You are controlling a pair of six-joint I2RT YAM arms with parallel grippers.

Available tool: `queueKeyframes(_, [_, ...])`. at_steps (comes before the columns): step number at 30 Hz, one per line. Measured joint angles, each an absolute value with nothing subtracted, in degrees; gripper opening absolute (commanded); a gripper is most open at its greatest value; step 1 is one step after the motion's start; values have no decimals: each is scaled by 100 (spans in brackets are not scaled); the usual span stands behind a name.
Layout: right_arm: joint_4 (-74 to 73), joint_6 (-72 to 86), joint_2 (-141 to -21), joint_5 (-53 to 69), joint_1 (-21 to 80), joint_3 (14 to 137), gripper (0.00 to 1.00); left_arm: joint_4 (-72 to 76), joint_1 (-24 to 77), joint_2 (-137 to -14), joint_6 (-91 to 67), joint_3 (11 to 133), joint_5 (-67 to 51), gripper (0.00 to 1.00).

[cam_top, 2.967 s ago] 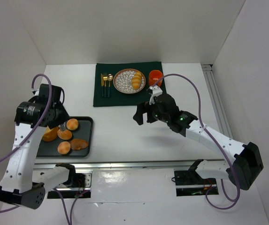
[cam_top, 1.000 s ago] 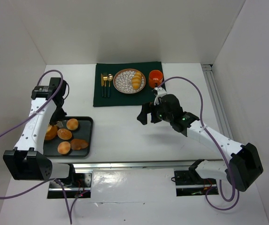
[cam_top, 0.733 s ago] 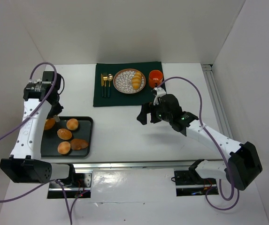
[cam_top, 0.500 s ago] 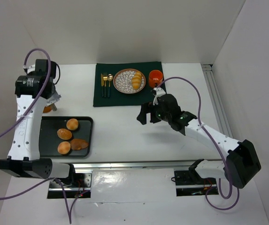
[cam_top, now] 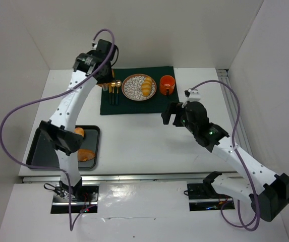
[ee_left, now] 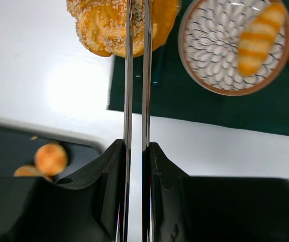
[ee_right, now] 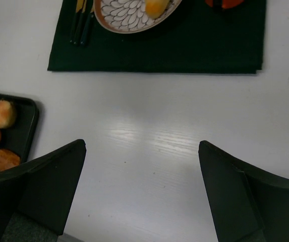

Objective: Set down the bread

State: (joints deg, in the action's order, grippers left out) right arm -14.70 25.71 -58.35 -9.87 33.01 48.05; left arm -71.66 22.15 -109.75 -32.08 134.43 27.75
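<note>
The seeded loaf (ee_left: 101, 27) is pinched between the thin fingers of the left gripper (ee_left: 136, 15), whose jaws are nearly pressed together on it. It hangs over the left edge of the green mat (ee_left: 210, 111), above the cutlery (cam_top: 115, 91) and just left of the plate (ee_left: 210, 50). A ridged roll (ee_left: 257, 38) lies on the right half of that patterned plate, and an orange cup (cam_top: 167, 83) stands just beside the plate on the mat's right side. The other buns (ee_right: 3, 113) lie in the black tray (ee_right: 25, 126) at the near left of the white table (ee_right: 149, 126), well apart from the mat; the left arm hides part of the tray in the top view. The right gripper (ee_right: 144, 186) hangs over bare table near the mat's front edge, fingers spread wide with nothing between them.
</note>
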Motion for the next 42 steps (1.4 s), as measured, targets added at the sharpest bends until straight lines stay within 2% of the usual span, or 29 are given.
queueKeyframes(11, [-2438,3013,-5393,-1747,3221,4932,100,-6108,2480,-12038,-3004,13629,1785,0])
queueKeyframes(28, [-2663,3105,-5802,-1828,3221,5030,100,-5704,2681,-12164,-2985,13279,1345,0])
queueKeyframes(32, [-2663,3105,-5802,-1813,3221,5030,100,-5658,2762,-12243,-2985,13222,1339,20])
queueKeyframes(33, [-2661,3105,-5802,-1802,3221,5030,100,-5647,2777,-12254,-2985,13222,1328,28])
queueKeyframes(36, [-2661,3105,-5802,-1769,3221,5030,100,-5647,2812,-12269,-2985,13220,1247,29])
queueKeyframes(41, [-2661,3100,-5802,-1673,3221,5030,100,-5629,2829,-12269,-2945,13220,1166,52])
queueKeyframes(42, [-2659,3100,-5802,-1658,3221,5030,100,-5603,2829,-12267,-2908,13222,1162,54])
